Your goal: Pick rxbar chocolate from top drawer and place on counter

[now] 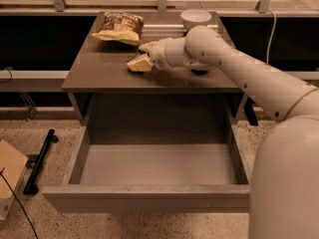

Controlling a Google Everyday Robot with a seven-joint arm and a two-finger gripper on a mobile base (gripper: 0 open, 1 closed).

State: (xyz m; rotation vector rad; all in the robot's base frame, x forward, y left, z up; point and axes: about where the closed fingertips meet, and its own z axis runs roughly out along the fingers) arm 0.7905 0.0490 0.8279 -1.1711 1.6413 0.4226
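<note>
Item 1: pale two-finger gripper, hovering low over the glossy grey-brown counter, left of centre; released or grasping, I cannot tell.
Item 2: wide grey-brown top drawer, pulled fully open below.
Item 3: black rxbar chocolate, between the gripper's fingers.
Item 4: yellow-brown chip bag, rear left of the counter.
Item 5: white round bowl, rear right.

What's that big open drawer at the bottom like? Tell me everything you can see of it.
The wide, shallow grey-brown drawer stands open toward the camera, level, under the glossy grey-brown counter. Board-like panels: long plain front with no visible handle, two side walls, pale grey floor with nothing on it. The robot's cream two-finger gripper is over the counter, clear of the drawer.
</note>
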